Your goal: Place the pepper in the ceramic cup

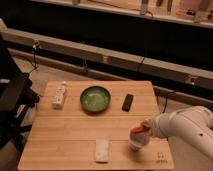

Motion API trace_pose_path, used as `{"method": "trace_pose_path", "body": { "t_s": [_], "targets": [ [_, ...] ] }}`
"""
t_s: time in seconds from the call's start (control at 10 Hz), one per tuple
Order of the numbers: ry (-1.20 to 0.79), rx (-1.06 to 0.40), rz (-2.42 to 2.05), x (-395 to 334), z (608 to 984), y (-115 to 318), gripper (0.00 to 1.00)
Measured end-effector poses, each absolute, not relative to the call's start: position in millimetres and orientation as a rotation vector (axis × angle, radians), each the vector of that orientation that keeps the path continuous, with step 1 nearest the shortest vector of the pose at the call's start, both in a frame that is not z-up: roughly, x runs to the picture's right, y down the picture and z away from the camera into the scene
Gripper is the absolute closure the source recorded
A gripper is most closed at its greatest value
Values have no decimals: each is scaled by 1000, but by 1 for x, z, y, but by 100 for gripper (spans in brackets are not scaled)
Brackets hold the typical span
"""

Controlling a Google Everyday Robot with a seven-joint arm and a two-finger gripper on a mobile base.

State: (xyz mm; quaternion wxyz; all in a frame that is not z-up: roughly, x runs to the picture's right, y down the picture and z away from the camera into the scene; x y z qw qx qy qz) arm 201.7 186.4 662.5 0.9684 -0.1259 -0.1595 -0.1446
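Observation:
A red pepper (138, 129) sits at the tip of my gripper (143, 130), right over the white ceramic cup (136, 142) near the table's front right. The white arm (185, 131) reaches in from the right. The pepper hides only the back part of the cup's opening. I cannot tell whether the pepper touches the cup.
On the wooden table (65, 135) stand a green bowl (95, 98) at the middle back, a white bottle (59, 94) lying at the back left, a black object (128, 102) at the back right, and a white packet (102, 150) at the front edge. A dark chair (12, 107) stands to the left.

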Motion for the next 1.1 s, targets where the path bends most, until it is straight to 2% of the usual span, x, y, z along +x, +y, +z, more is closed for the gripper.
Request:
{"method": "trace_pose_path", "body": {
  "t_s": [0.5,0.6,0.7,1.1],
  "targets": [
    [-311,-305,-292,203,664,204,29],
    [-310,-308,-290,202,665,205,23],
    [-309,-312,-286,203,665,208,20],
    [-298,-296,-273,206,662,206,20]
  ]
}}
